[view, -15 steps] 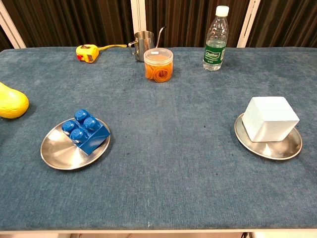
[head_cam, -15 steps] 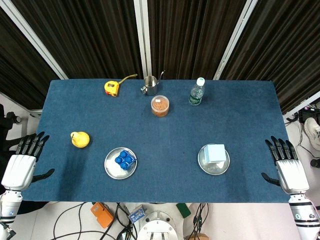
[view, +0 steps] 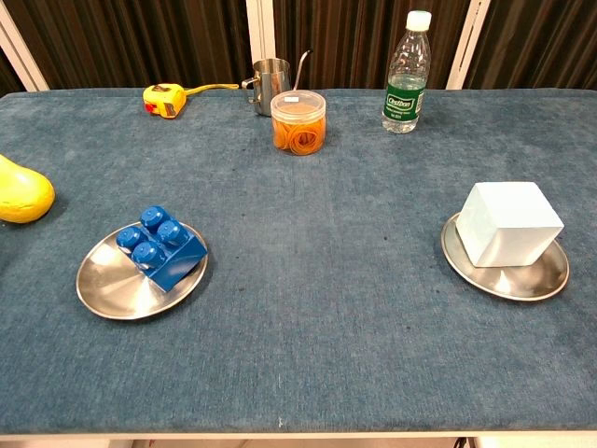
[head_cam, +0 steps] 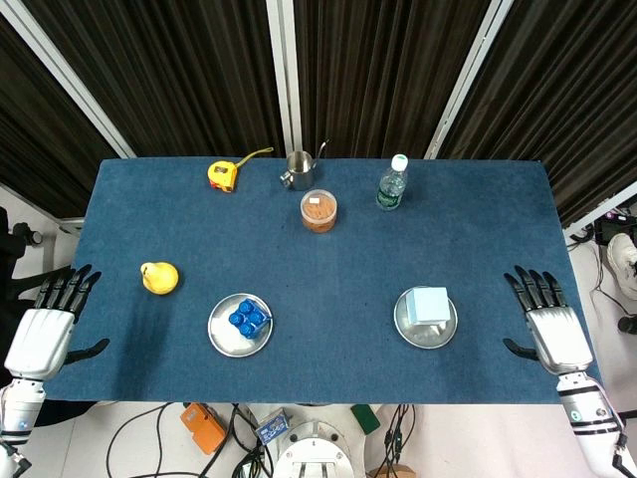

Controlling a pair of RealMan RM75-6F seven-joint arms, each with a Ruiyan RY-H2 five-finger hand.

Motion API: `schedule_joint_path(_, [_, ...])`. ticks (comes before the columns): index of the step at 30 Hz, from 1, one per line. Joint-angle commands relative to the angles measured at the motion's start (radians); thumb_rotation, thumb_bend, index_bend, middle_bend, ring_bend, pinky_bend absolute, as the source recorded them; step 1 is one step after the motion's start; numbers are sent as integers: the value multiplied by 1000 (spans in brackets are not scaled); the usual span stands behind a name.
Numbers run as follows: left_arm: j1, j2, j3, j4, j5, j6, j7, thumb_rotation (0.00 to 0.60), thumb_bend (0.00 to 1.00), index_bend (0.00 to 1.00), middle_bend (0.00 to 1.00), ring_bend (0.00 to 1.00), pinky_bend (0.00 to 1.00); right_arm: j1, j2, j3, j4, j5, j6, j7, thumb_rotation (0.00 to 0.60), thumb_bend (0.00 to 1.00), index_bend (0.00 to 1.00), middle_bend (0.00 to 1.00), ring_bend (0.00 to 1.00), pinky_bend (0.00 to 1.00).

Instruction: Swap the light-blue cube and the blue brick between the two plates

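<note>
Both robot hands hover flat and empty with fingers spread: the left robot hand (head_cam: pixel 40 336) at the worktop's (head_cam: pixel 328 259) near left edge, the right robot hand (head_cam: pixel 553 331) at its near right edge. The brick (head_cam: pixel 248 319) sits on the plate (head_cam: pixel 224 337) nearer the left robot hand; the cube (head_cam: pixel 430 304) sits on the plate (head_cam: pixel 410 327) nearer the right.

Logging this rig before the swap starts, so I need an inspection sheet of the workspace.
Surface: blue cloth table, flat.
Job's things: blue brick on left plate; light-blue cube on right plate.
Clutter: yellow pear-shaped toy, tape measure, metal cup, orange-filled jar, water bottle.
Hands: left hand and right hand open, beside the table edges.
Cables: tangle on the floor.
Surroundings: dark curtains.
</note>
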Motion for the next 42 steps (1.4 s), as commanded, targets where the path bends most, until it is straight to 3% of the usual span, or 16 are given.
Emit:
schedule_joint_path(1, [-2, 0, -1, 0, -3, -3, 3, 600, 66, 19, 0, 0, 14, 103, -18, 34, -23, 34, -143, -49, 600, 262, 0, 0, 0, 0])
schedule_joint_path(9, [1, 2, -3, -4, -12, -1, 10, 600, 67, 19, 0, 0, 14, 249, -74, 62, -15, 143, -373, -125, 600, 262, 0, 0, 0, 0])
schedule_joint_path(15, [4, 2, -2, -5, -13, 3, 14, 600, 66, 20, 0, 0, 14, 283, -104, 56, 9, 183, -418, -140, 600, 262, 27, 26, 0, 0])
schedule_joint_path(17, [4, 2, -2, -5, -12, 3, 13, 600, 66, 20, 0, 0, 14, 288, -117, 55, 22, 184, -415, -125, 600, 262, 166, 137, 59, 43])
schedule_joint_path(19, [4, 2, -1, -6, -12, 3, 13, 600, 66, 19, 0, 0, 14, 293, -128, 52, 36, 185, -416, -110, 600, 262, 419, 321, 253, 228])
schedule_joint_path(21, [4, 2, -1, -6, -12, 2, 13, 600, 67, 19, 0, 0, 14, 301, -136, 47, 46, 182, -420, -104, 600, 278, 557, 427, 393, 374])
schedule_joint_path(24, [4, 3, 0, -7, -12, 2, 14, 600, 66, 20, 0, 0, 14, 307, -149, 40, 59, 174, -416, -98, 600, 318, 665, 521, 494, 466])
schedule_joint_path(34, [10, 7, 0, -10, -7, 15, 5, 600, 67, 20, 0, 0, 14, 310, -157, 50, 30, 120, -314, -106, 600, 349, 702, 549, 524, 483])
schedule_joint_path(39, [8, 7, 5, -8, 1, 11, 2, 600, 66, 20, 0, 0, 14, 363, -165, 99, -55, 153, -332, -199, 600, 350, 697, 549, 523, 480])
schedule_joint_path(42, [3, 5, 10, -8, 5, -2, 9, 600, 66, 19, 0, 0, 14, 435, -240, 155, -48, 224, -374, -282, 600, 349, 685, 549, 523, 478])
